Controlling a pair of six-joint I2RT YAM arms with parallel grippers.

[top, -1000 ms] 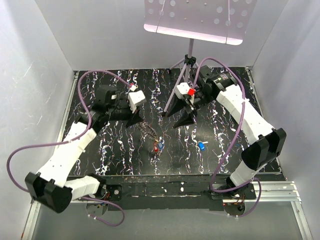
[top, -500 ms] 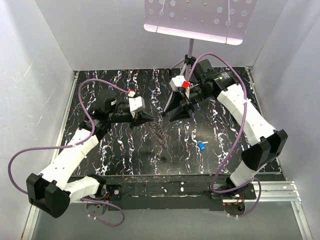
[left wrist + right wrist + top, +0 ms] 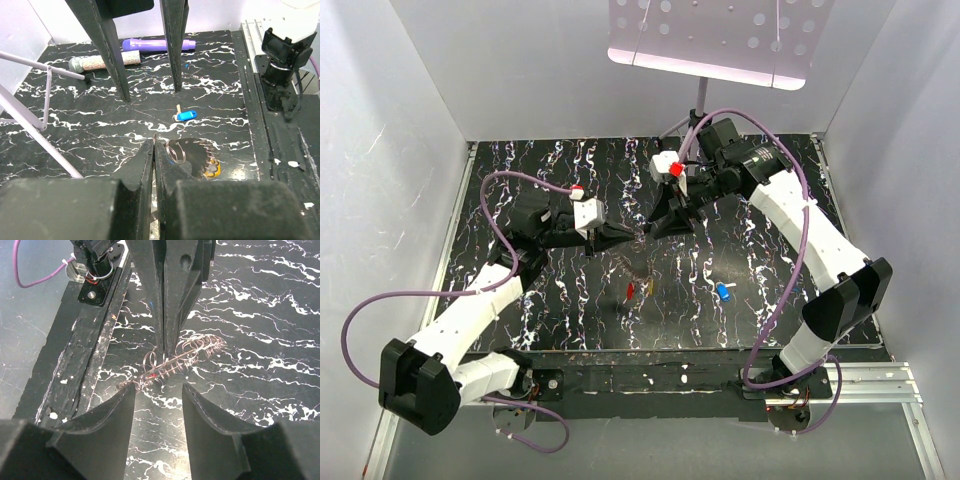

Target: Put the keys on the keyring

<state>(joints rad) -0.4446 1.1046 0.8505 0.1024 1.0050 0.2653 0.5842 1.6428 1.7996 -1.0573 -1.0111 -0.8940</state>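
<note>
Top view: left gripper and right gripper seen tip to tip over centre of table. Red key and yellow key seen just near of them. Blue key lain apart, to right.
Left wrist: left jaws pressed together, keyring pinched at tip, yellow key just beside it.
Right wrist: right jaws spread, keyring seen between them, contact unclear.

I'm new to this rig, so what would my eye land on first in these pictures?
The two grippers nearly meet at mid-table: the left gripper is pinched shut on the keyring, a yellow key and a red key clustered by it, while the right gripper faces it open. A lone blue key lies apart on the black marbled table, to the right.
</note>
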